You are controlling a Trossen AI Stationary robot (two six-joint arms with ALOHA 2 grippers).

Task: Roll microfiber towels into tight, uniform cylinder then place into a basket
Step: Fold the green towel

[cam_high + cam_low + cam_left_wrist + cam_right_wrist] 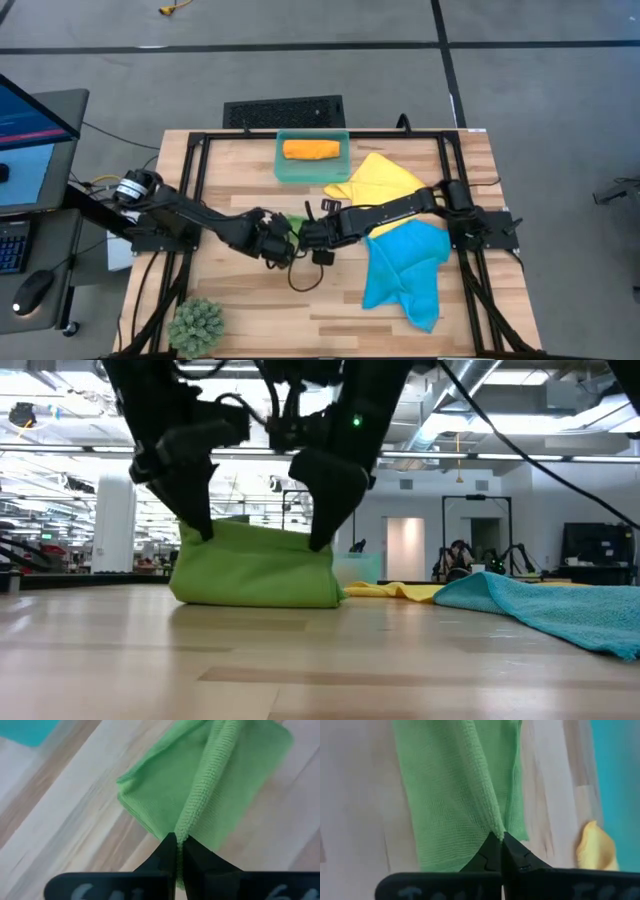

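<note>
A spiky green plant ball (197, 324) sits near a keyboard (14, 246).

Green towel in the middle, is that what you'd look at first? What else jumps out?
Yes: the green towel sits mid-table, folded, with the left end effector and the right end effector each pinched shut on one end of it. Beside it lie the blue towel and the yellow towel, spread loose. At the far edge, the orange towel lies rolled in the basket.
</note>
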